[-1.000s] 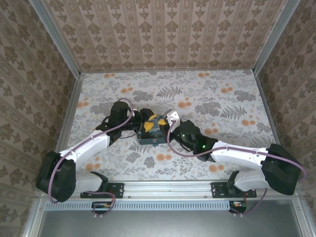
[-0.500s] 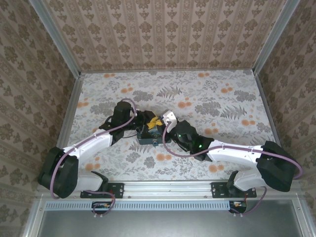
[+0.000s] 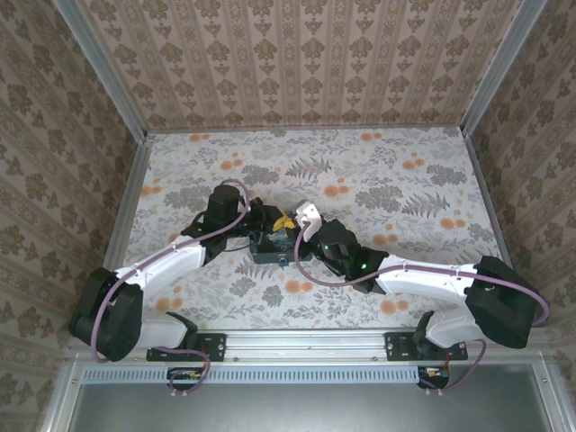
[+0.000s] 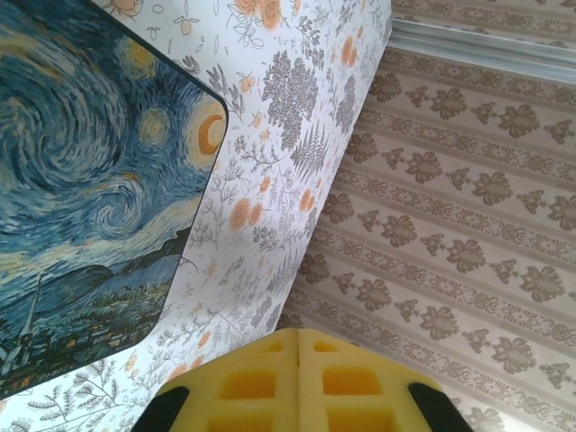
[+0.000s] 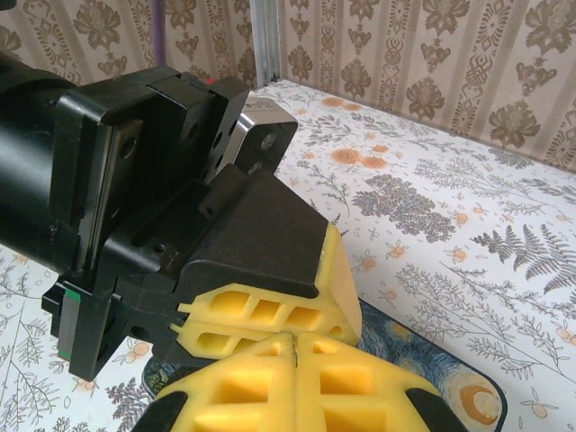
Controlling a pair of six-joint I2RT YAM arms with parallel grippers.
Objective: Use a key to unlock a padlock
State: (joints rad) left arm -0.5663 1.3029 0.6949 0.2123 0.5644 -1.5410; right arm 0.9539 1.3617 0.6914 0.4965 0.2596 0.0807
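Left claw [image 4: 299, 353]: yellow pads [image 4: 252, 382] pressed together, nothing visibly pinched, over the printed box [image 4: 81, 180]. Right claw [image 5: 295, 358]: likewise pressed together, just beside the left claw. Padlock [image 3: 284, 261]: seemingly the speck on the box's near face; too small to confirm. Key: not discernible. Risk: crowded claws colliding, shoving the box and shifting the padlock.

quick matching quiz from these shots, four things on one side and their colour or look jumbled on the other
1 box
2 left gripper
3 table
4 cable

A purple
B yellow pads, shut together
C dark blue swirls
D grey ferns, orange blooms

Pairs: 1-C, 2-B, 3-D, 4-A
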